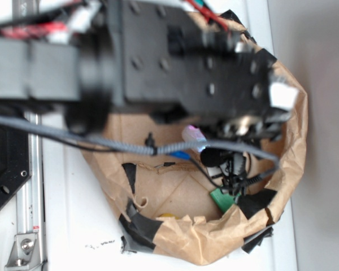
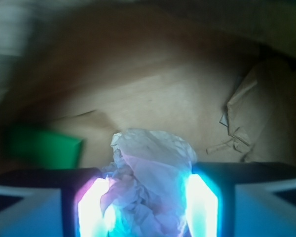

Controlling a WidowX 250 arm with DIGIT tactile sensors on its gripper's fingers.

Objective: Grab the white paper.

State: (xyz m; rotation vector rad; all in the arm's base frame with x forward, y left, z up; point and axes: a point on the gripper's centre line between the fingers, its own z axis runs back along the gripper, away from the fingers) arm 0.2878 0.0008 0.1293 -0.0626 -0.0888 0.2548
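At the bottom centre of the wrist view, the gripper has its two glowing fingers closed on the crumpled wad of white paper. You should lift slowly: soft paper can slip out. Behind, at left, the green square block lies on the brown paper bag.

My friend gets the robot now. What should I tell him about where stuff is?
Gripper: down inside the brown bag, its glowing fingers either side of the white paper. They look pressed on it, but I cannot tell for sure.
White paper: between the fingers, crumpled, at the bag's bottom.
Green block: lying to the left, apart from the paper.
Done: gripper is lined up on the paper.
Left: make sure the grip is firm, then lift it out of the bag.
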